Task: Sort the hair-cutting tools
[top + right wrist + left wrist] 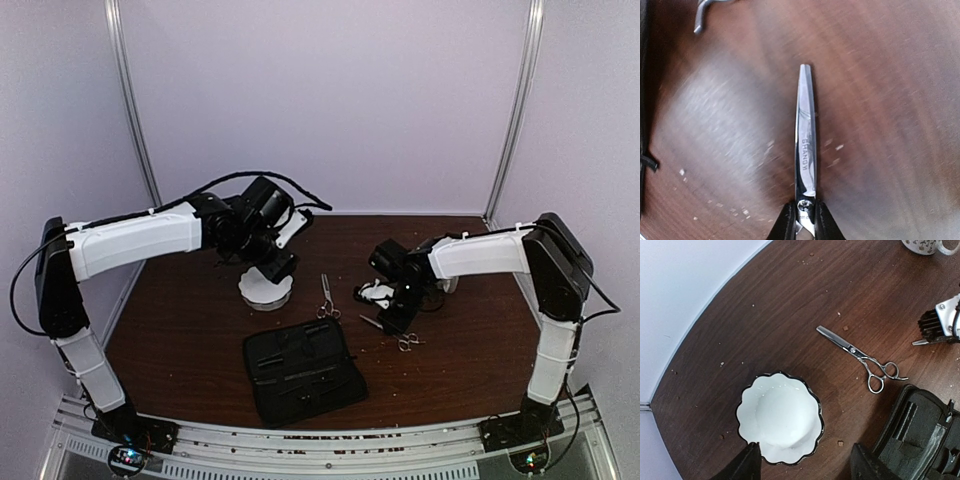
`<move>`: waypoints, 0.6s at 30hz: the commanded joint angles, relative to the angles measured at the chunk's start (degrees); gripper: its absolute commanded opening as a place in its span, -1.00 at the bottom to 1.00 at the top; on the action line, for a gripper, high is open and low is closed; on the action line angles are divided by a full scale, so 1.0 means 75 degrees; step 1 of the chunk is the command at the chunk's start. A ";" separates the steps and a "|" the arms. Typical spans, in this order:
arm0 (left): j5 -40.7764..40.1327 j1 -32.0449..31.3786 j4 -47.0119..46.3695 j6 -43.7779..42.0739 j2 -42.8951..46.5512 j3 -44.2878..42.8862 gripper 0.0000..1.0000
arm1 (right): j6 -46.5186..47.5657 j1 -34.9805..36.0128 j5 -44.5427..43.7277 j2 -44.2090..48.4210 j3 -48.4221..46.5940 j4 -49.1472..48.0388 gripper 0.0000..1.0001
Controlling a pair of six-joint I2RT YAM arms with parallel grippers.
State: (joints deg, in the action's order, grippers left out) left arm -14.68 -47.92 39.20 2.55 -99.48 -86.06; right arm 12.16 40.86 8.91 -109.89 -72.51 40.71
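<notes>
One pair of scissors [805,130] is pinched at its pivot by the right gripper [805,220], likely for a balanced lift; left gripper [805,462] hangs spread above the bowl [782,415].

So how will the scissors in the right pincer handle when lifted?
The gripped scissors look like solid metal, so they probably won't flex. The right pincer pinches only near the pivot, on polished metal, so they may slip or swing. They're slim, so likely light.
</notes>
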 commanded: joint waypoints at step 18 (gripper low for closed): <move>0.0271 0.0050 0.0980 0.1110 0.0711 0.0234 0.28 | 0.1554 0.0490 -0.0580 0.1646 -0.0052 0.0349 -0.88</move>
State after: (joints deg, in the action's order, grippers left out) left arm -14.06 -47.92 44.80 5.26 -99.20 -86.89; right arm 18.85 42.76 6.44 -99.61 -72.25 42.94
